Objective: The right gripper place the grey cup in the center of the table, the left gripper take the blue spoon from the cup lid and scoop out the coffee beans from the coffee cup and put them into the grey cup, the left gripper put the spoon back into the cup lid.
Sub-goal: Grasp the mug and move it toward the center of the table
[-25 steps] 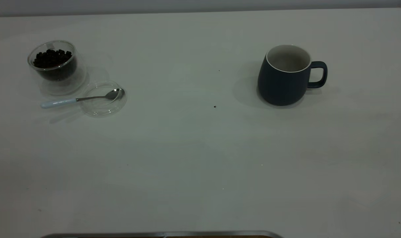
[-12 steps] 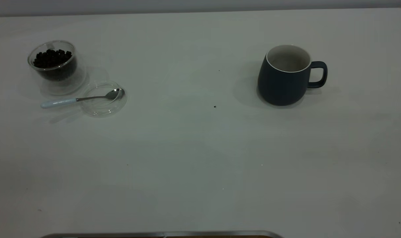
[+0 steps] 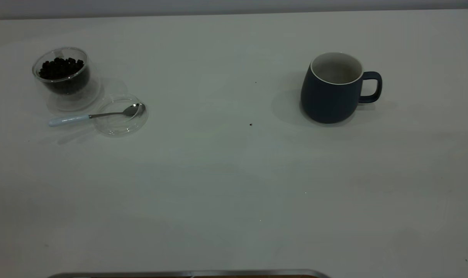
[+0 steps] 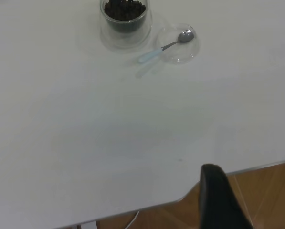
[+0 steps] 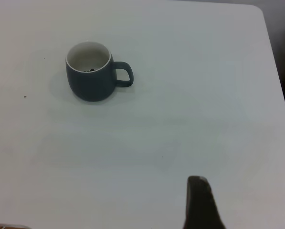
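The grey cup (image 3: 328, 100) stands upright at the table's right, handle to the right; in the right wrist view (image 5: 89, 83) a few dark bits show inside it. The coffee cup (image 3: 66, 83) with the coffee beans (image 3: 60, 67) stands at the far left. The cup lid (image 3: 120, 125) lies beside it, and the blue spoon (image 3: 70, 120) rests with its bowl in the lid and its handle out to the left. The left gripper (image 4: 252, 191) is open beyond the table's front edge, far from the spoon (image 4: 152, 55). The right gripper (image 5: 242, 195) is open above bare table, far from the cup.
The white table (image 3: 218, 173) has tiny dark specks (image 3: 251, 124) near its middle. A metal strip (image 3: 187, 273) runs along the front edge. Wooden floor (image 4: 266, 186) shows past the table edge in the left wrist view. Neither arm shows in the exterior view.
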